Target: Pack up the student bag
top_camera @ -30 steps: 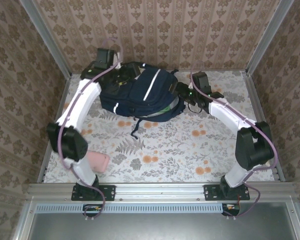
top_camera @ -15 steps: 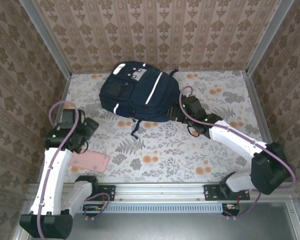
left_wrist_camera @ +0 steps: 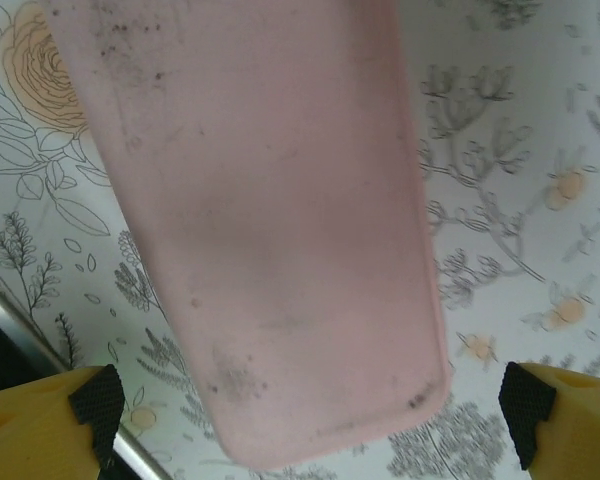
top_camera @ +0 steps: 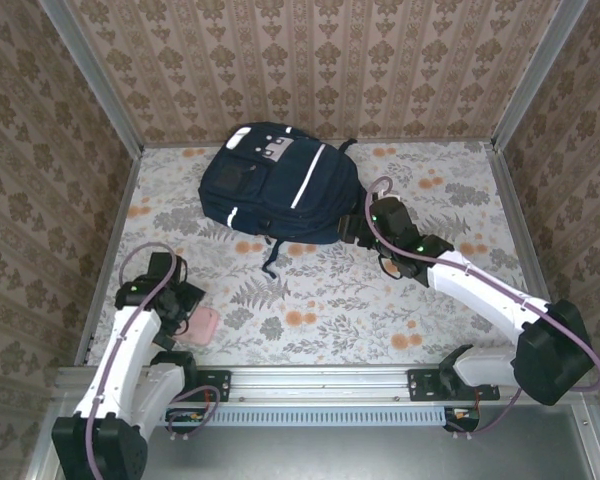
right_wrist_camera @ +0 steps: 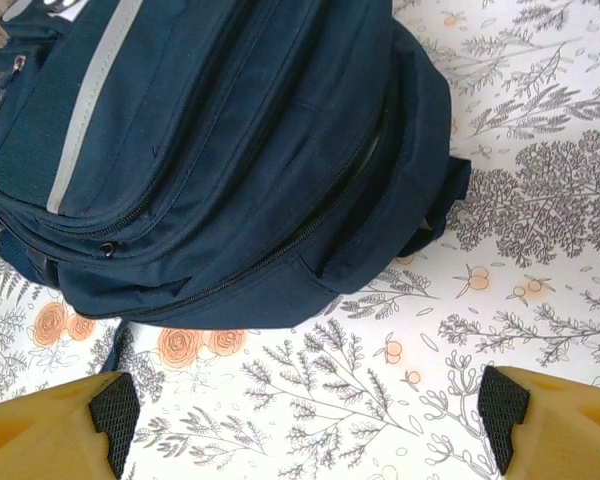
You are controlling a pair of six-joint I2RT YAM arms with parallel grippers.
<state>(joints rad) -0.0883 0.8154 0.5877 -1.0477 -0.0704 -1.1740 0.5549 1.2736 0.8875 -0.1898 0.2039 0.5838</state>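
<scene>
- The student bag lay flat at the far middle of the floral table, front pocket up, with a dark strap trailing toward the near side
- The left gripper hung low at the near-left of the table, jaws spread wide and empty, with a flat pink case lying on the cloth between its fingers
- The right gripper hovered just beside the bag's right-hand edge, jaws likewise wide apart and holding nothing
- The step in hand looked like picking up the pink case so that it could go into the bag
- The case was thin and lay flush on the cloth, so the pads ought to reach the table on both sides before closing, or they would skate over its top
- In the left wrist view the case ran at a slant between the pads; squaring the wrist to its long edges would give an even pinch
- Its surface looked smooth, so a grip nearer mid-length than the rounded end seemed safer
- The table's metal rail lay close by, so the descent wanted to be straight
- The bag's main side zip looked open; the right arm was well placed to open it wider
</scene>
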